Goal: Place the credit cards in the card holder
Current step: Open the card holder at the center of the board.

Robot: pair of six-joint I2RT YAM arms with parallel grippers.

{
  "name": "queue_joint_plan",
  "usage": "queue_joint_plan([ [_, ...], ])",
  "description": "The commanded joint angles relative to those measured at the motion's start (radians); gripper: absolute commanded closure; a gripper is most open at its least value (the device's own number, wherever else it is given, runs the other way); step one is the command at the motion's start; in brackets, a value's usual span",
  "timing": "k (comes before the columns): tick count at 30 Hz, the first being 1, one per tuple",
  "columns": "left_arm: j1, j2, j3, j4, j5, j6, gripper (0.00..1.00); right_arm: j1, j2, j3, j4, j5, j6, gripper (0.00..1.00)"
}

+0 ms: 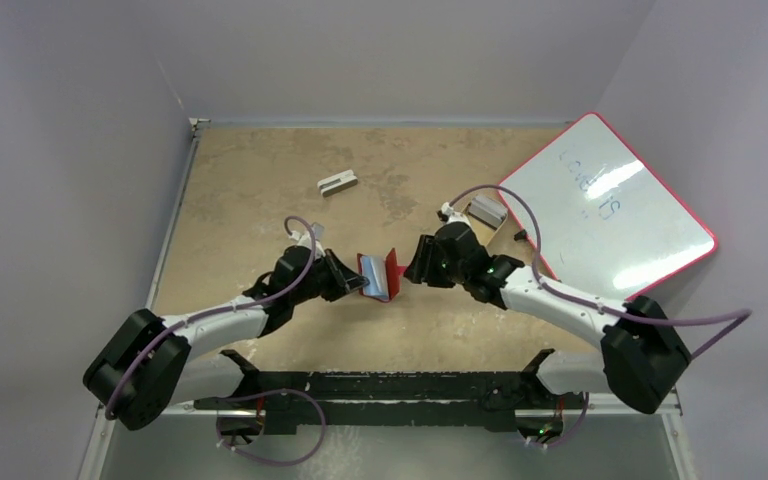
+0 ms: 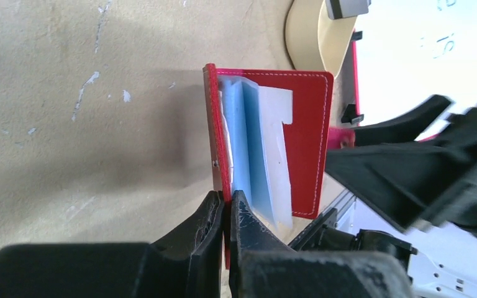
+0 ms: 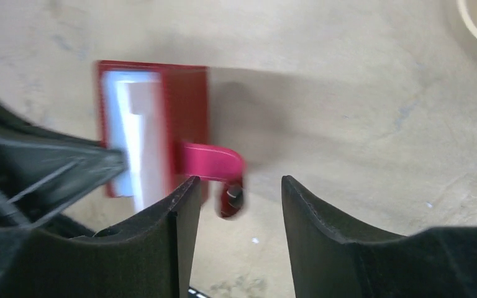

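Closest to me, the left pincer has its two black, rough-edged fingers pressed together on the bottom edge of one cover of the card holder. The card holder is a red, leather-like wallet with pale stitching. It is held open above the mottled tan bench, between the two arms. Pale blue translucent sleeves sit inside it, next to a translucent white pocket with a notched corner.

Across from it, the right pincer has its fingers spread apart. The wallet's pink-red strap curls toward the gap between them, but the blur hides whether they touch.

Farther back, a small grey-white block lies alone. To the right, a tan oval tray holds a grey block, and beside the tray is a glossy, red-rimmed whiteboard.
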Motion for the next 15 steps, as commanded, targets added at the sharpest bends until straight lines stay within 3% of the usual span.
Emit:
queue_joint_plan([
  [1,-0.024,-0.053,0.054,-0.135,-0.059,0.059,1.0,0.053,-0.07,0.092,-0.053,0.022,-0.032,0.45],
  [15,-0.095,-0.064,0.129,-0.248,-0.133,0.092,1.0,0.119,0.03,0.166,0.106,-0.066,-0.038,0.53],
])
